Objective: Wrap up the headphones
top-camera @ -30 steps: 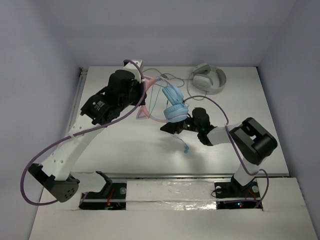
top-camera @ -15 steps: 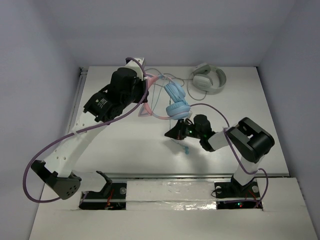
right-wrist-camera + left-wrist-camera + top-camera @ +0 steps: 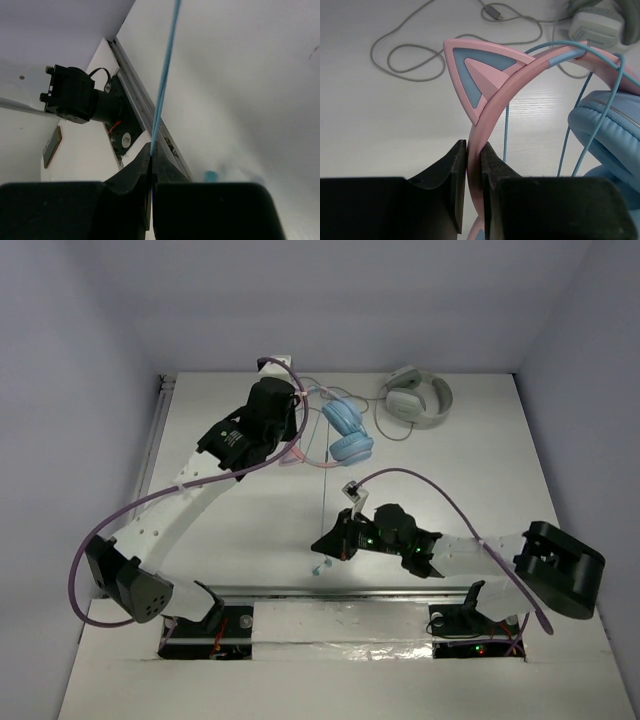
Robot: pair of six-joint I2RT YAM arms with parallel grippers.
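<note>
The headphones [image 3: 346, 432], with light blue earcups and a pink headband, are held up at the back middle of the table. My left gripper [image 3: 291, 436] is shut on the pink headband [image 3: 506, 85] just below a pointed ear; the jaws [image 3: 474, 167] pinch it from both sides. The thin light-blue cable [image 3: 326, 495] runs straight and taut from the headband toward the near edge. My right gripper [image 3: 322, 540] is shut on that cable [image 3: 165, 75], close to its end. The cable's plug [image 3: 318, 568] hangs past the fingers and shows blurred in the right wrist view [image 3: 210, 175].
White-grey headphones [image 3: 416, 398] lie at the back right, their grey cable [image 3: 410, 57] looped on the table behind the pink headband. A metal rail [image 3: 380, 591] runs along the near edge, with the arm bases in front of it.
My right gripper has moved from beside the earcups toward the near edge, drawing the cable out straight. My left gripper has carried the headphones a little toward the back.
</note>
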